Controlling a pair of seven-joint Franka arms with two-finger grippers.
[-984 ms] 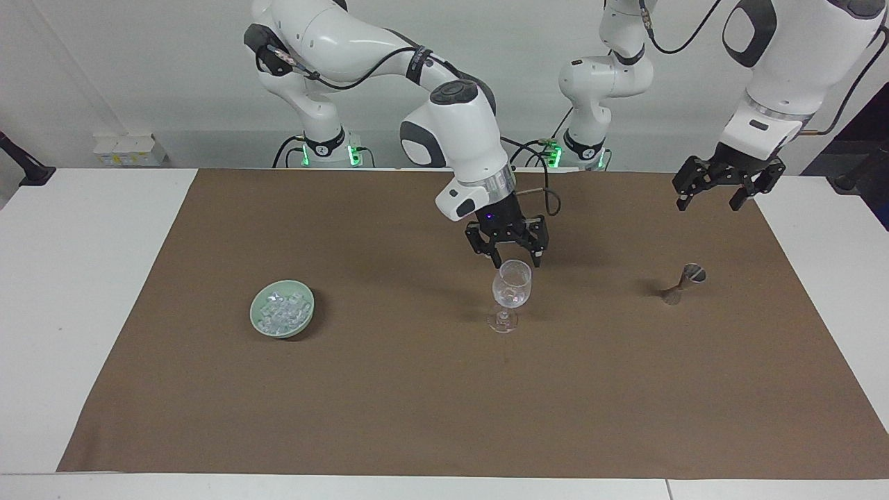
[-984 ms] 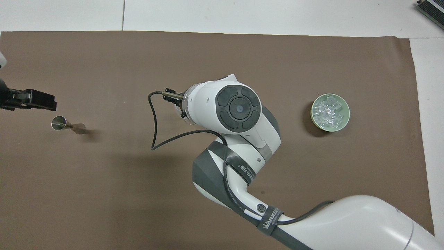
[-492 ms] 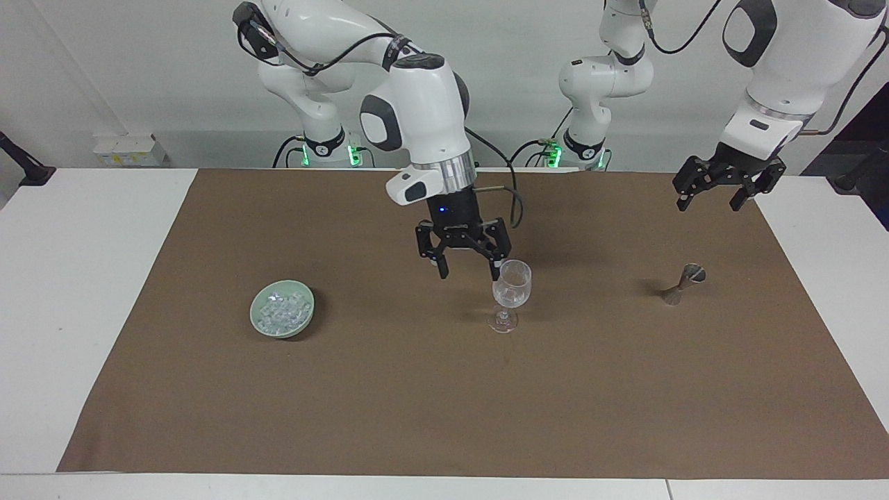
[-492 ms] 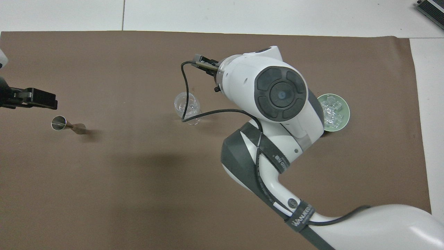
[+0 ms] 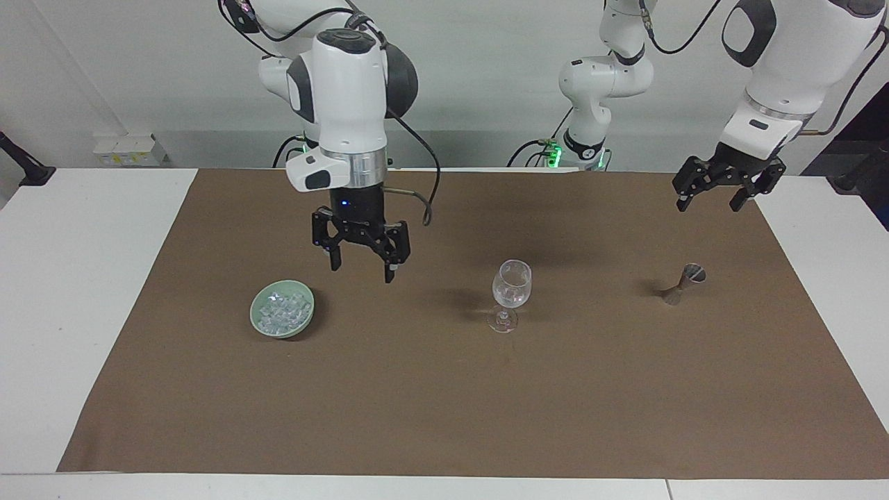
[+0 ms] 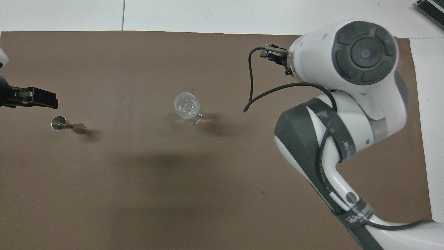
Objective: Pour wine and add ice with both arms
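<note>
A stemmed glass (image 5: pixel 512 292) (image 6: pixel 187 106) stands mid-mat with clear ice pieces in its bowl. More ice (image 5: pixel 280 314) fills a pale green dish (image 5: pixel 258 310) toward the right arm's end; the right arm hides the dish in the overhead view. My right gripper (image 5: pixel 362 268) hangs open and empty over the mat between dish and glass, closer to the dish. The left gripper (image 5: pixel 708 205) waits open and raised over the mat near a small metal jigger (image 5: pixel 684 283) (image 6: pixel 66 124). Wine is out of view.
A brown mat (image 5: pixel 444 403) covers most of the white table (image 5: pixel 83 278). The right arm's elbow and cable (image 6: pixel 322 114) loom over the dish's end in the overhead view.
My right gripper has swung away from above the glass toward the dish, its fingers spreading a little wider. The left arm, glass and jigger have not moved.
</note>
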